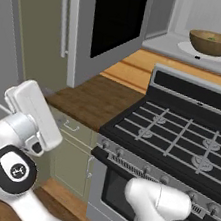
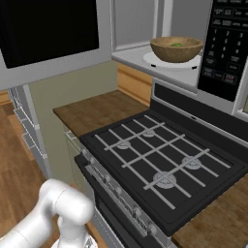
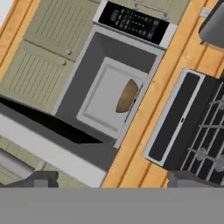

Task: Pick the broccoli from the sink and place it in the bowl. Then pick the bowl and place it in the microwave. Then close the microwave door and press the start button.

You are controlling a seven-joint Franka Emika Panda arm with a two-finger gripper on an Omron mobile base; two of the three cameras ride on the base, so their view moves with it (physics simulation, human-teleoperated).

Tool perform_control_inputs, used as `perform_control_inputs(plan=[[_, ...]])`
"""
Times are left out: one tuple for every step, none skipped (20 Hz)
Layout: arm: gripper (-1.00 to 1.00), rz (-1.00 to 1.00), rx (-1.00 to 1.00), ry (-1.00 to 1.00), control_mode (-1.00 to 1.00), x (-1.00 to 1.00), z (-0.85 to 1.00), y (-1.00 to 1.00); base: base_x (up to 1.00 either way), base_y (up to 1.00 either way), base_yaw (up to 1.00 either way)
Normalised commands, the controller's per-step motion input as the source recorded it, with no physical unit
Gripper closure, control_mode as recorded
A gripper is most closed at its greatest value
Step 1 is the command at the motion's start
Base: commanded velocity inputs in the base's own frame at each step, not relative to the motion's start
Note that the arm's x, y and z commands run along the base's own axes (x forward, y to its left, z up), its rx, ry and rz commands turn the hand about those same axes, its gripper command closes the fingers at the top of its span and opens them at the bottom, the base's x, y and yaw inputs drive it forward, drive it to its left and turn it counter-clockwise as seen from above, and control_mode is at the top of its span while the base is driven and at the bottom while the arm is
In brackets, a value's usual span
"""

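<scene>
the claw (image 3: pixel 109 177) hangs with its tips spread apart and empty, pulled back, likely leaving room to swing the door (image 1: pixel 108 23) shut. beyond the stove (image 1: pixel 179 138), the bowl (image 1: pixel 213 43) holding broccoli (image 2: pixel 177 45) sits inside the microwave (image 2: pixel 225 43).

- Evenly and brightly lit throughout; flat rendered light with no visible lamp or source.
- Soft shadow under the bowl (image 1: pixel 213 43) on the white turntable (image 1: pixel 183 46); darker shading across the near wooden counter (image 1: pixel 86 98).
- No glare on the black door glass (image 1: pixel 119 15); uniformly black.
- Slightly soft, low-resolution edges, keypad lettering (image 2: pixel 220 38) unreadable.
- Hand view sharp enough for cabinet slats; no edge distortion apparent.
</scene>
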Motion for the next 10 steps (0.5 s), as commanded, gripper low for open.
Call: perform_control_inputs(plan=[[-1.00,-0.18,-0.12,0.00,-1.00,0.87,-0.29,0.43,0.00,0.00,0.00],[-1.00,-0.18,-0.11,0.00,-1.00,1.00,-0.30,0.40,0.00,0.00,0.00],[-1.00,-0.18,-0.09,0.00,-1.00,1.00,-0.26,0.38,0.00,0.00,0.00],[-1.00,-0.18,-0.08,0.00,-1.00,1.00,-0.19,0.29,0.00,0.00,0.00],[-1.00,-0.18,-0.08,0.00,-1.00,1.00,-0.16,0.24,0.00,0.00,0.00],[-1.00,-0.18,-0.08,0.00,-1.00,0.94,-0.16,0.24,0.00,0.00,0.00],[-1.00,-0.18,-0.07,0.00,-1.00,0.91,-0.15,0.15,0.00,0.00,0.00],[-1.00,-0.16,-0.03,-0.06,-1.00,0.77,-0.19,0.00,0.00,0.00,0.00],[-1.00,-0.15,0.00,-0.11,-1.00,0.65,-0.16,0.00,0.00,0.00,0.00],[-1.00,-0.13,0.00,-0.11,-1.00,0.73,-0.19,0.00,0.00,0.00,0.00]])
